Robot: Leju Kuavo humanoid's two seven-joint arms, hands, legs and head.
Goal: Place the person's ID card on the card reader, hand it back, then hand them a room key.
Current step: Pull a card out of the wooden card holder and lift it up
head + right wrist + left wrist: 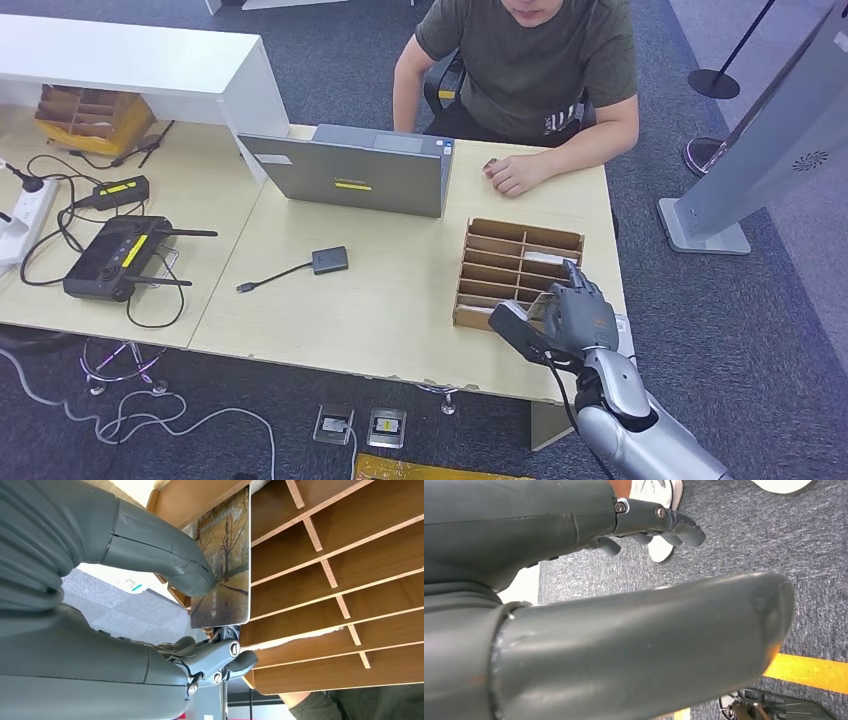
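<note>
We see our right hand (200,610) pinching a tree-picture card (223,560), its print unreadable, by the wooden organizer (520,262); our left hand (644,527) holds nothing, fingers curled.

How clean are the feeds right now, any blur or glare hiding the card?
Head view: even light, sharp, right hand small at the wooden organizer. Right wrist view: card crisp, though its print is unreadable, thumb covering part. Left wrist view: left hand looms soft and close, carpet behind it sharper.
</note>
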